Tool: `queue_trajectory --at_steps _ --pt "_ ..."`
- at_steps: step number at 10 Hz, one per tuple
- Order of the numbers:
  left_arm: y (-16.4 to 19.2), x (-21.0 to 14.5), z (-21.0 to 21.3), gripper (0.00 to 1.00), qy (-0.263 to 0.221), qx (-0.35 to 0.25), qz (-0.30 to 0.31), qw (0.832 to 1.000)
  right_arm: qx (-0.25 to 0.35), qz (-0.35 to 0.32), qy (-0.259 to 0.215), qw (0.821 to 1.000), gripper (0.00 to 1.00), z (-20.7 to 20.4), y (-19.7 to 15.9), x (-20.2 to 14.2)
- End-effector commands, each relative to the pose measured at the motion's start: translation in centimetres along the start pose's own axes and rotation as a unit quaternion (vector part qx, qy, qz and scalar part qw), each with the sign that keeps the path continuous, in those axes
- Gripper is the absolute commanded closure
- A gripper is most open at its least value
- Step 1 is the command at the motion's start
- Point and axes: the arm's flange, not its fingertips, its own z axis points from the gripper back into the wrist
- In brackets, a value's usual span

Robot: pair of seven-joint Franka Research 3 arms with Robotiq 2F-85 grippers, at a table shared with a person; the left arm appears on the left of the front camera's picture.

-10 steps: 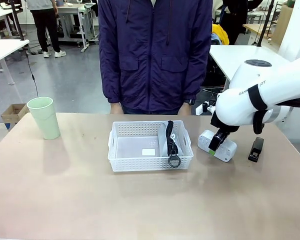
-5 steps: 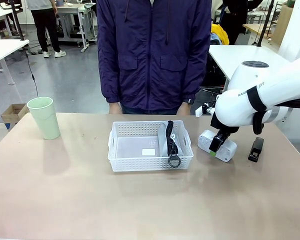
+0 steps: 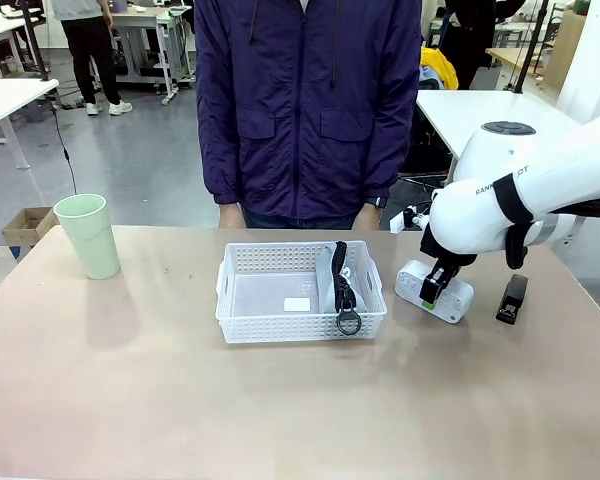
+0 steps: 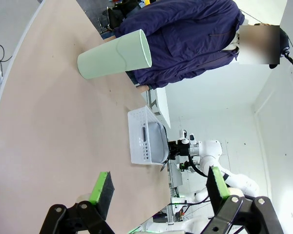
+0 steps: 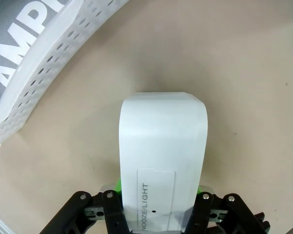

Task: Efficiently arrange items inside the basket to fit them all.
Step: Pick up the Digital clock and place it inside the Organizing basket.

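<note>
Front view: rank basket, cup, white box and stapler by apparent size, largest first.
1. basket, clearly largest.
2. cup and white box: they look about alike, and the box is partly covered, so I leave them unranked.
3. stapler, smallest.

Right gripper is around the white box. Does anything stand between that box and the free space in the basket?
Yes. The grey pouch stands on edge along the right side of the basket, the side facing the white box. The pouch and the basket wall lie between the box and the bare floor at the left.
</note>
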Motion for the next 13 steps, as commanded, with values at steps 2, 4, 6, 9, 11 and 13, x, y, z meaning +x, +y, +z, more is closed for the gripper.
queue_trajectory --at_steps 2,4,6,9,11,13 --pt "-0.1 -0.2 -0.1 0.00 -0.007 -0.011 -0.011 1.000 -0.011 -0.011 -0.002 1.000 1.00 0.2 -0.1 0.1" --pt "-0.1 -0.2 -0.1 0.00 -0.007 -0.011 -0.011 1.000 -0.013 -0.007 -0.023 1.000 1.00 3.3 1.7 -1.4" --pt "-0.1 -0.2 -0.1 0.00 -0.007 -0.011 -0.011 1.000 -0.032 -0.021 -0.033 0.999 1.00 9.7 5.2 -4.8" --pt "-0.1 -0.2 -0.1 0.00 -0.007 -0.011 -0.011 1.000 -0.026 -0.014 -0.047 0.998 1.00 12.7 10.8 -10.1" --pt "-0.1 -0.2 -0.1 0.00 -0.007 -0.011 -0.011 1.000 -0.016 -0.023 -0.054 0.998 1.00 11.5 11.7 -10.9" --pt "-0.1 -0.2 -0.1 0.00 -0.007 -0.011 -0.011 1.000 -0.030 -0.008 -0.041 0.999 1.00 13.9 11.0 -9.0"
